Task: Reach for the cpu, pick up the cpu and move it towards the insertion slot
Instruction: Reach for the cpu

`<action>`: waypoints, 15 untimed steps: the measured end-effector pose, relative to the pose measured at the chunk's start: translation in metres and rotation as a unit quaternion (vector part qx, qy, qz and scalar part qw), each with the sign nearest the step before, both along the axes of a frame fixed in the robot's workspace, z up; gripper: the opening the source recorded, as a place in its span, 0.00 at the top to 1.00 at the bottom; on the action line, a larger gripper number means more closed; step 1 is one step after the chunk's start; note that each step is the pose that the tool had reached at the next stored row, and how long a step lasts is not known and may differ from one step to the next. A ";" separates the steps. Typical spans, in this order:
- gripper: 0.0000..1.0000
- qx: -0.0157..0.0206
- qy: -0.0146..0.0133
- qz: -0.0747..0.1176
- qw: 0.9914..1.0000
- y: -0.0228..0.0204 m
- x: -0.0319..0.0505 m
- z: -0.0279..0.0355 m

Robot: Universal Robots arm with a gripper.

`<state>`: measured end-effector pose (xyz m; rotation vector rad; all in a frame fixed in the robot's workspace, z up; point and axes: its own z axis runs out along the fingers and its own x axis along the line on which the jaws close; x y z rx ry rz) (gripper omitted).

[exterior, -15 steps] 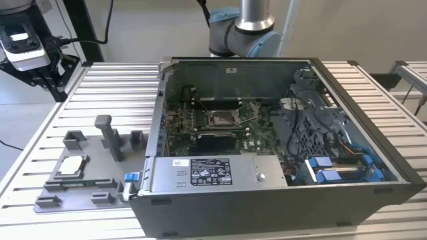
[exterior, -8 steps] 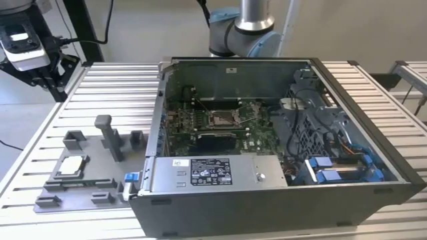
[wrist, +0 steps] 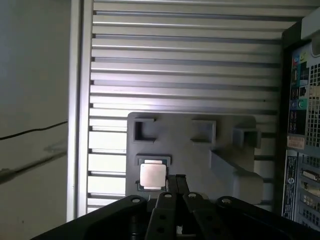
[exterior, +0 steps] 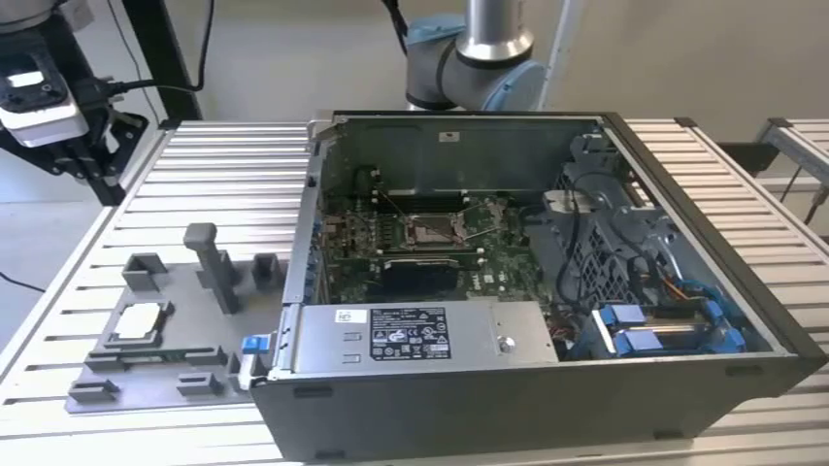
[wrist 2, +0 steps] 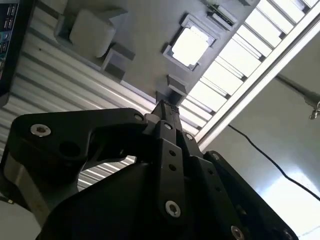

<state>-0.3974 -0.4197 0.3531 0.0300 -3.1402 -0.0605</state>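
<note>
The gripper (exterior: 88, 155) hung high over the grey tray on the slatted table (exterior: 220, 184), at the exterior view's left, almost above the cpu (exterior: 140, 323). Its fingers (wrist 2: 169, 120) were closed together and gripped nothing. The cpu lay flat, silver face up, in a square pocket of the grey tray (exterior: 194, 330) on the table. The insertion slot (exterior: 430, 230) sat in the middle of the green board inside the open computer case (exterior: 545, 388), which stood just beside the tray, on the exterior view's right.
</note>
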 end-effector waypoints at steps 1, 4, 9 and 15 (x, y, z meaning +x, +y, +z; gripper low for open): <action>1.00 0.000 0.000 0.000 1.000 -0.0030 -0.0005 -0.0001; 1.00 0.000 0.000 0.000 1.000 -0.0110 -0.0028 -0.0003; 1.00 0.000 -0.002 0.000 1.000 -0.0155 -0.0097 -0.0008; 1.00 0.000 -0.002 0.000 1.000 -0.0155 -0.0143 -0.0012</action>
